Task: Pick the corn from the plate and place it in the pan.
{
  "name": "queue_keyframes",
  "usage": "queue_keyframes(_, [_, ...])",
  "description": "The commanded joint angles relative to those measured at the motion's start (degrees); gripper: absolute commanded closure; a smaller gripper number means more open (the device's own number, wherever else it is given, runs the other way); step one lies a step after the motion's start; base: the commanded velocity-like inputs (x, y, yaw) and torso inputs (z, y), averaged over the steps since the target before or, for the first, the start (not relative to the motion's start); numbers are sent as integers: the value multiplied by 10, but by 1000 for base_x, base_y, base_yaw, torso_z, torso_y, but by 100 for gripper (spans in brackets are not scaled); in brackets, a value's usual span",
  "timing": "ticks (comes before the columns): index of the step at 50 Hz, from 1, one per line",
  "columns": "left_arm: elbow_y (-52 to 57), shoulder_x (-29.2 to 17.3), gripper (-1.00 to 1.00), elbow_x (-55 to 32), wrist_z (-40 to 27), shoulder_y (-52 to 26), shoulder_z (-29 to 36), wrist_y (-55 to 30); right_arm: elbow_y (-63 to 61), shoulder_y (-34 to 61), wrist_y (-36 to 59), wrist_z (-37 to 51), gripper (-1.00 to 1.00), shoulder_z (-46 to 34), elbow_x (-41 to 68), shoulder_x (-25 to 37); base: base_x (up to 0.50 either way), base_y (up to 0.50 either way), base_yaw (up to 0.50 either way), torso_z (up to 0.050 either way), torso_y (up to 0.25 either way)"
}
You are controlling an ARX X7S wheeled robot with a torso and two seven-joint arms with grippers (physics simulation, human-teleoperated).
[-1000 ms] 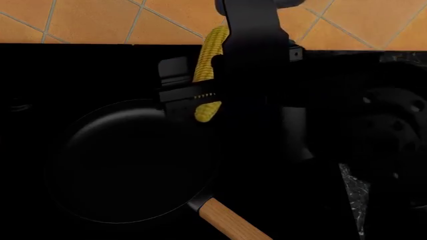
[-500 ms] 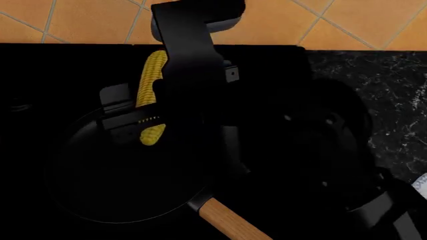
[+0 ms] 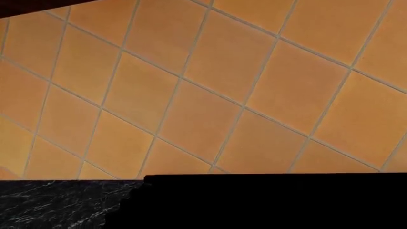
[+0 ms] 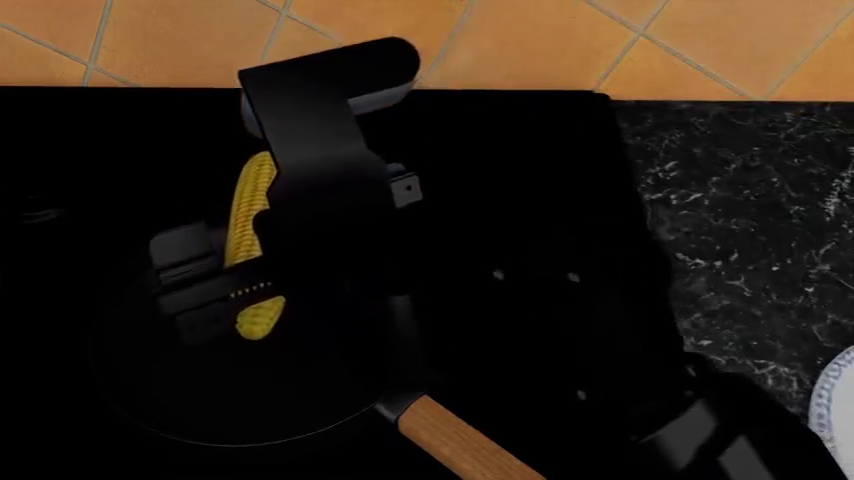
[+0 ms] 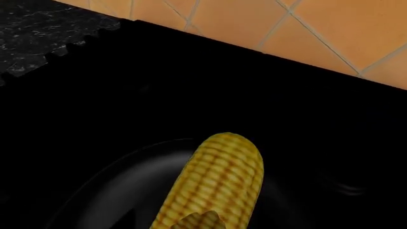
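Corn held over the pan, ready to be lowered.

The right end effector (image 4: pixel 227 285) is clamped around the middle of the yellow kernel-rowed corn cob (image 4: pixel 250 220), which hangs above the round black frying pan (image 4: pixel 160 400) toward its 12 o'clock rim. The cob looks stiff, light and likely to roll; a mid-length grip suits it. The white blue-rimmed plate (image 4: pixel 838 400) sits at 4 o'clock on the counter (image 4: pixel 747 200). The left end effector is unseen.

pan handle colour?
Light-brown wood on the pan handle; the pan itself is black. Head view shows it best.
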Motion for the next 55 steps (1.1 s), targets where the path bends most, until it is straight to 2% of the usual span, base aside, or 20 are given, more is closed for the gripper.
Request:
queue_keyframes(1, [-6, 0, -100, 2, 1, 3, 2, 7, 6, -2, -1, -24, 100, -17, -25, -9, 0, 0, 0, 0, 0])
queue_keyframes(55, [-12, 1, -100, 5, -3, 13, 10, 19, 40, -37, -29, -75, 100, -86, -68, -6, 0, 0, 0, 0, 0])
